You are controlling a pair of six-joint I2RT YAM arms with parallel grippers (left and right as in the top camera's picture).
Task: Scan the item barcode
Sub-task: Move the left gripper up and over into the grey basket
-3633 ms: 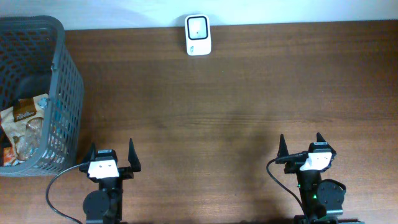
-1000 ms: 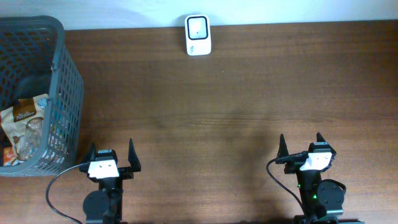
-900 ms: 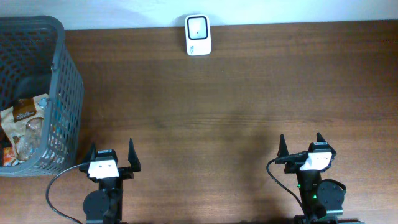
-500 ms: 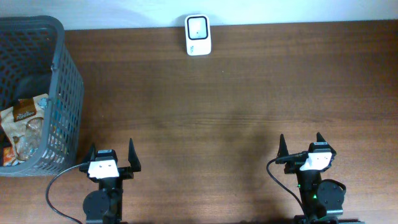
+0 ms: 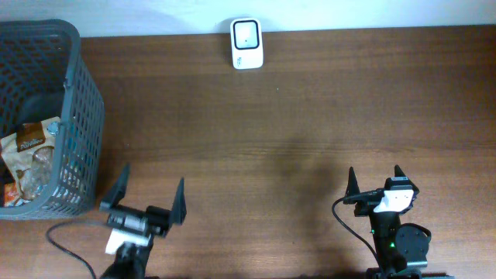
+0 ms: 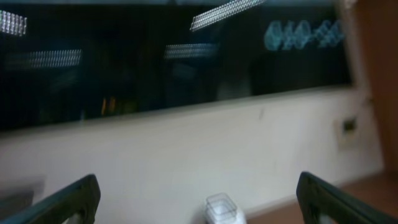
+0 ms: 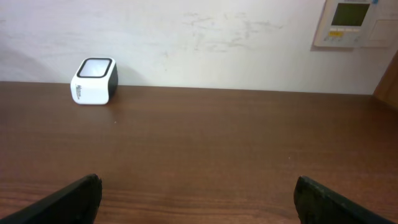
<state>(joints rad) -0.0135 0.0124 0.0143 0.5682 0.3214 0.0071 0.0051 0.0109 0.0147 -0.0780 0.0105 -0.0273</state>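
The white barcode scanner [image 5: 246,33] stands at the table's far edge against the wall; it shows blurred at the bottom of the left wrist view [image 6: 224,210] and at the upper left of the right wrist view [image 7: 94,81]. A snack bag item [image 5: 31,143] lies inside the grey basket [image 5: 74,77] at the left, beside an orange pack [image 5: 8,194]. My left gripper [image 5: 147,198] is raised off the table near the front edge, open and empty, its camera looking at the wall [image 6: 198,186]. My right gripper [image 5: 375,180] rests at the front right, open and empty [image 7: 198,186].
The basket's mesh wall stands just left of and beyond my left gripper. A wall-mounted control panel [image 7: 351,22] shows at the upper right of the right wrist view. Brown tabletop [image 5: 294,124] lies between both grippers and the scanner.
My left arm has lifted and tipped its gripper upward, with the fingers still spread wide. The right arm, the scanner and the basket contents have not moved.
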